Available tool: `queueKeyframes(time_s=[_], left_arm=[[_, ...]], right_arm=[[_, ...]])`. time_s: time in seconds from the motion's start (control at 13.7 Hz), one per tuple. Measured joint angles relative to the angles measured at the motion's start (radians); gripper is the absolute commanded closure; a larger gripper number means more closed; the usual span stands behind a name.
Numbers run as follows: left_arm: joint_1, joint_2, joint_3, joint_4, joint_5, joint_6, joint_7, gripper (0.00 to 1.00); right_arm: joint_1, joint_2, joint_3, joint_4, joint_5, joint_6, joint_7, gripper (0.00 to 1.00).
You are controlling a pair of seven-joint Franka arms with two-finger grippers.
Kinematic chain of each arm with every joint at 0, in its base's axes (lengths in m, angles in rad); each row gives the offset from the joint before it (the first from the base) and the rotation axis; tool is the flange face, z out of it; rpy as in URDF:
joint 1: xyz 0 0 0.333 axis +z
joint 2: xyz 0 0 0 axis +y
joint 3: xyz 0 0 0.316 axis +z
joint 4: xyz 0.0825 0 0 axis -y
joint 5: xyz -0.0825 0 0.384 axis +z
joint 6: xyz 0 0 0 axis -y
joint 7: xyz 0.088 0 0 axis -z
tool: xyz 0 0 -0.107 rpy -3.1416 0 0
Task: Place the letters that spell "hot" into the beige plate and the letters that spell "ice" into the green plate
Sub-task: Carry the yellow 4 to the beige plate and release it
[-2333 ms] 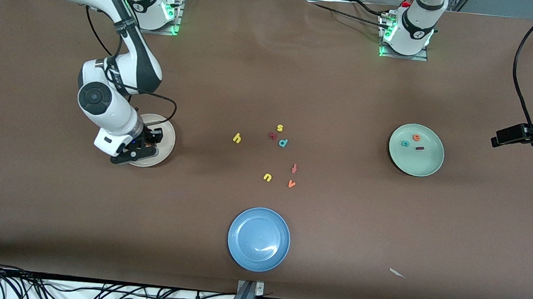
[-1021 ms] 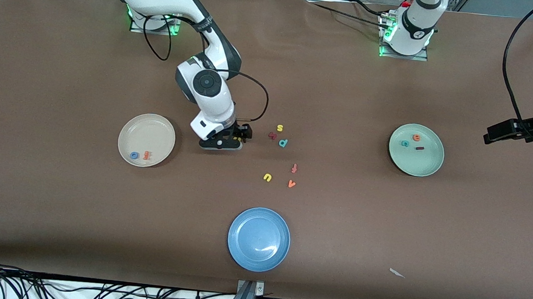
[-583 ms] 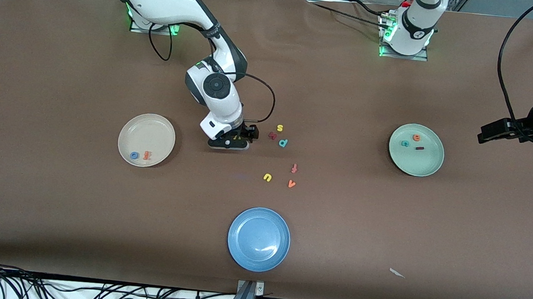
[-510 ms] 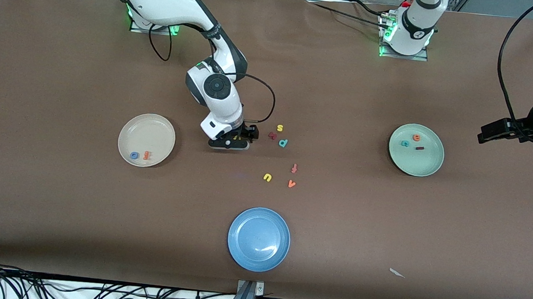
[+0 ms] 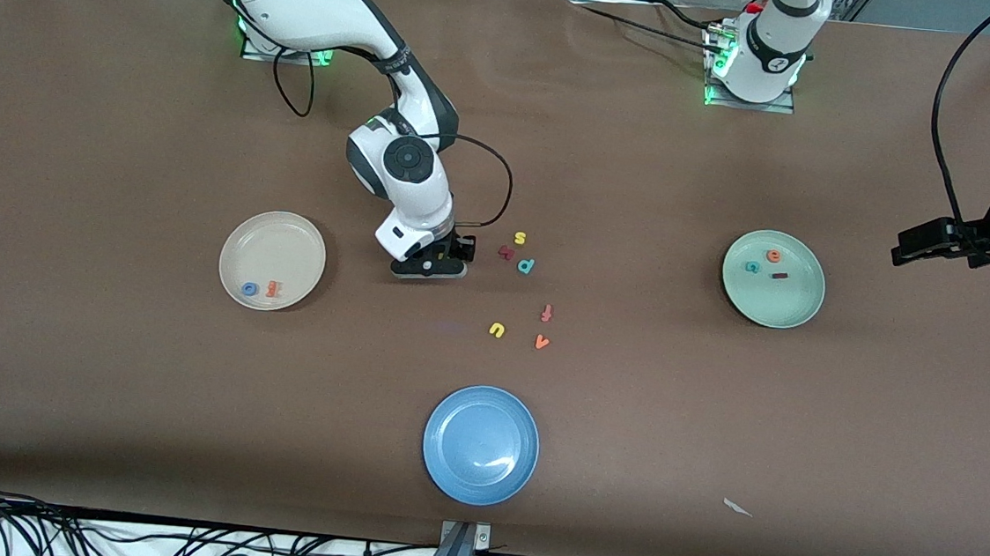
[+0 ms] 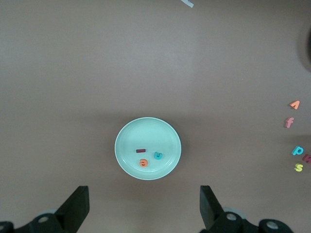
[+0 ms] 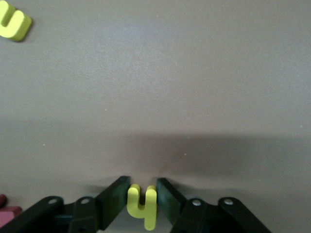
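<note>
The yellow h point(image 7: 142, 205) lies on the table between the beige plate point(image 5: 272, 243) and the loose letters, and my right gripper point(image 5: 431, 264) is closing on it, one finger on each side. A blue o point(image 5: 249, 289) and an orange t point(image 5: 272, 289) lie in the beige plate. The green plate point(image 5: 777, 306) holds a teal c point(image 5: 752, 266), an orange e point(image 5: 773, 256) and a maroon i point(image 5: 780, 276). My left gripper point(image 6: 143, 213) hangs open and empty above the table at the left arm's end, beside the green plate point(image 6: 146, 138).
Loose letters lie mid-table: yellow s point(image 5: 519, 238), a maroon letter point(image 5: 506, 251), teal p point(image 5: 526, 265), reddish f point(image 5: 546, 313), yellow u point(image 5: 496, 329), orange v point(image 5: 542, 342). A blue plate point(image 5: 481, 445) sits nearer the front camera. A white scrap point(image 5: 737, 507) lies near the front edge.
My right gripper left the beige plate, came down over the yellow h and is closing its fingers on it. The left arm only drifted slightly.
</note>
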Motion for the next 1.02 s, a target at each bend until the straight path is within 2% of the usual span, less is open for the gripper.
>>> queueKeyframes(time_s=[0.07, 0.15, 0.36, 0.51, 0.66, 0.8, 1.02], left_arm=[[0.0, 0.0, 0.0, -0.001, 0.0, 0.0, 0.0, 0.0], [0.0, 0.001, 0.0, -0.001, 0.0, 0.0, 0.001, 0.0], [-0.001, 0.002, -0.001, -0.004, 0.0, 0.0, 0.006, 0.0], [-0.001, 0.002, -0.001, -0.005, 0.0, 0.0, 0.012, 0.0], [-0.001, 0.002, 0.0, -0.005, 0.0, 0.0, 0.014, 0.0], [0.001, 0.002, 0.0, -0.006, 0.0, 0.0, 0.014, 0.0], [0.002, 0.003, 0.0, -0.007, 0.0, 0.0, 0.014, 0.0]], right_arm=[[0.0, 0.0, 0.0, 0.0, -0.003, 0.0, 0.0, 0.85], [0.0, 0.0, 0.0, 0.0, -0.005, 0.0, 0.0, 0.92], [0.0, -0.002, -0.003, 0.0, -0.009, -0.002, -0.001, 0.92], [-0.022, -0.022, -0.009, 0.001, -0.021, -0.051, -0.02, 0.92], [-0.094, -0.083, 0.021, 0.006, -0.023, -0.167, -0.094, 0.92], [-0.207, -0.165, 0.076, 0.004, -0.024, -0.28, -0.212, 0.91], [-0.366, -0.265, 0.118, -0.022, -0.024, -0.373, -0.416, 0.88]])
